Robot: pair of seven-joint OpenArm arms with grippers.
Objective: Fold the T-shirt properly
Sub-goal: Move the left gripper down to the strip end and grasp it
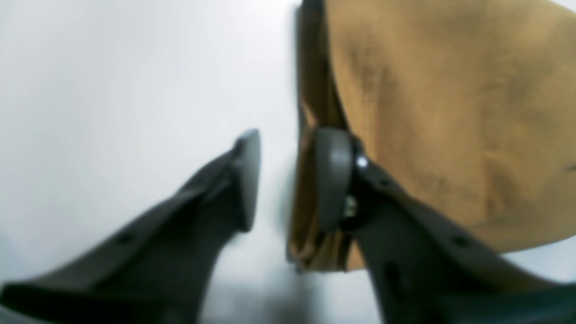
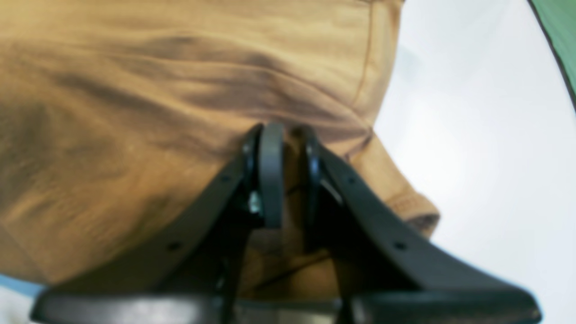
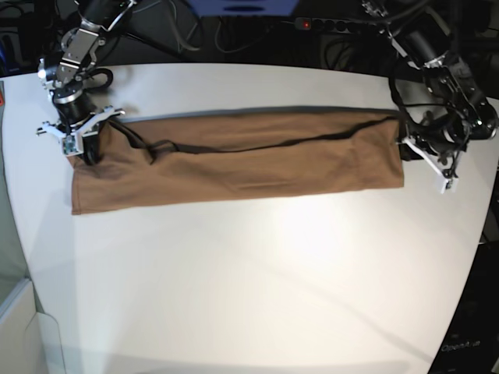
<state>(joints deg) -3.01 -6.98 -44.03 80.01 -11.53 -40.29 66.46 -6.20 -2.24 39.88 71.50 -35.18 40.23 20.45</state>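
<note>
Item: T-shirt (image 3: 234, 164), plain medium brown, lying on the white desk (image 3: 257, 280) as a long narrow band running across the base view, folded lengthwise, with a dark fold line along its upper part and a slightly wavy top layer. Position: upper half of the desk, one end at the left of the base view, the other at the right. Right pincer (image 3: 80, 139): at the band's end on the left of the base view, upper corner; in the right wrist view the right pincer (image 2: 288, 175) has its two pads drawn close together with a bunched ridge of brown cloth (image 2: 180, 112) between them, clamped on the T-shirt. Left pincer (image 3: 421, 152): at the band's opposite end, by the edge; in the left wrist view the left pincer (image 1: 288, 180) stands with its pads apart, one finger (image 1: 333, 180) pressed against the layered cloth edge (image 1: 450, 112), the other finger (image 1: 245, 180) over bare desk, nothing pinched between them. Both wrist views are blurred. Also present: dark cables and a power strip (image 3: 327, 25) beyond the far desk edge.
</note>
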